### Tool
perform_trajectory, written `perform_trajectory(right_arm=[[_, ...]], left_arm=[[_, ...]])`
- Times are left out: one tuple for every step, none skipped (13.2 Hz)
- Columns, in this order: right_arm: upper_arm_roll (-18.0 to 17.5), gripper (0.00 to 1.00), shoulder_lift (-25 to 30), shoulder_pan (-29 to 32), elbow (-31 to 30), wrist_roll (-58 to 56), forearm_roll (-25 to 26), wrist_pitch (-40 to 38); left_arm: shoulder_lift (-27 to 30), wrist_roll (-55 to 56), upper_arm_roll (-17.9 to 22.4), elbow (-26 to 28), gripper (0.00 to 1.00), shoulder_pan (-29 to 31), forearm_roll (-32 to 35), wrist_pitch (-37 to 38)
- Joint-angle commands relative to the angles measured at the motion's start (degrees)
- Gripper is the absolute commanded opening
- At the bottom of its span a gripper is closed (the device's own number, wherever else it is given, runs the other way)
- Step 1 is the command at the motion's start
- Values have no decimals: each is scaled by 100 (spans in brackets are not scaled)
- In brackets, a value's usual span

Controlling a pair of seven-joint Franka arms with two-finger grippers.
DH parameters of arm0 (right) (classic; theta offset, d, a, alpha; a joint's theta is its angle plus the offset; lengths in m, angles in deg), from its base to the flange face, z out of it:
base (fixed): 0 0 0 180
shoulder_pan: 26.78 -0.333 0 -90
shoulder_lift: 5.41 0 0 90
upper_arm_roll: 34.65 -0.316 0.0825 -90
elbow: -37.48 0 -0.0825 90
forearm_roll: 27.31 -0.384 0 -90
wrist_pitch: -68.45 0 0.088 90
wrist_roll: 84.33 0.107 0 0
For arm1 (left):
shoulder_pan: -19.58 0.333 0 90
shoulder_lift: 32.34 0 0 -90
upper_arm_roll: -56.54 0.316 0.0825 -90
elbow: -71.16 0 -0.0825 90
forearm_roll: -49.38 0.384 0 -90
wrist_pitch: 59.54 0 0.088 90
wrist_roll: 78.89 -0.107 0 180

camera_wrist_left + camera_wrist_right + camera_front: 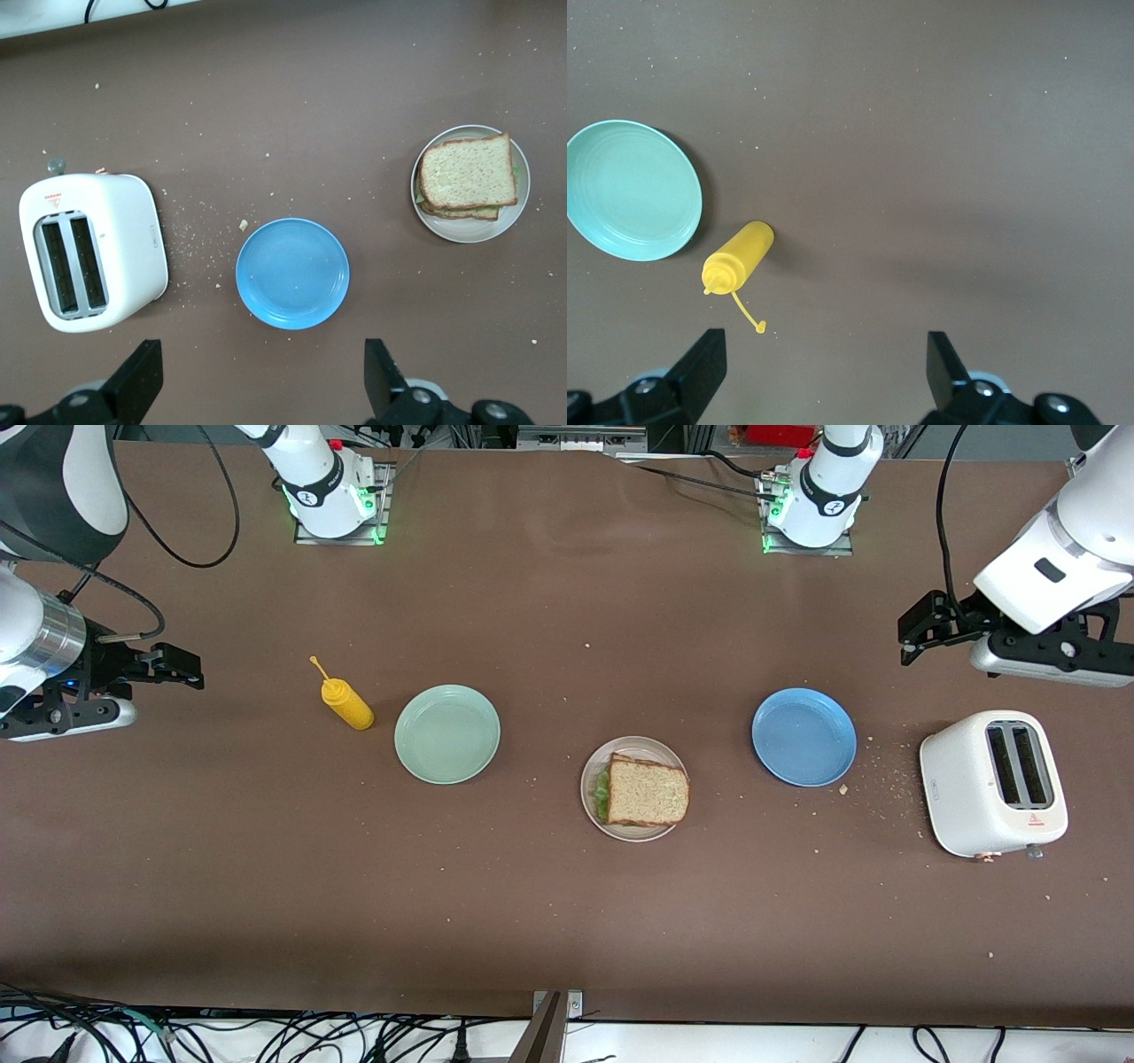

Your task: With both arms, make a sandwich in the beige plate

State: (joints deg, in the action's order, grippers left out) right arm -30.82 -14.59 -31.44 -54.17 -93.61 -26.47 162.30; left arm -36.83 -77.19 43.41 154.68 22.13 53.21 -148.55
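Front view: the sandwich (648, 790) sits on the beige plate (592, 804), mid-tabletop (567, 921), between a mint plate (446, 733) and a blue plate (803, 736). Left claw (912, 638) hangs open above the toaster (992, 783); right claw (182, 669) open near the mustard bottle (347, 703).

Left wrist view: fingers (140, 376) spread wide, empty.

Right wrist view: fingers (702, 365) apart, empty too.

Brown table (549, 921) scattered with crumbs; cables (266, 1036) trail along what may be its pale edge.
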Motion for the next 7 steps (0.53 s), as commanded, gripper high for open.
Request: perform_trajectory(right_arm=[[-23,100,171,27,-196,76,117,90],[-23,100,163,35,-196,67,109,90],[-23,100,171,27,-187,58,109,90],[-23,100,163,35,-152,58,109,73],[-23,100,136,27,-143,67,91,47],[-23,100,136,27,-108,76,91,38],[-23,100,127,27,-108,76,91,38]], left_arm=[[414,50,179,551,100,-132,39,-195],[414,50,249,578,100,-201,39,-195],[449,50,459,622,100,-367,31,-195],[475,50,556,622,100,-456,31,-195],[476,50,566,622,100,-457,13,-169],[476,50,557,613,100,-431,-57,-143],[458,58,557,587,100,-431,-75,-116]])
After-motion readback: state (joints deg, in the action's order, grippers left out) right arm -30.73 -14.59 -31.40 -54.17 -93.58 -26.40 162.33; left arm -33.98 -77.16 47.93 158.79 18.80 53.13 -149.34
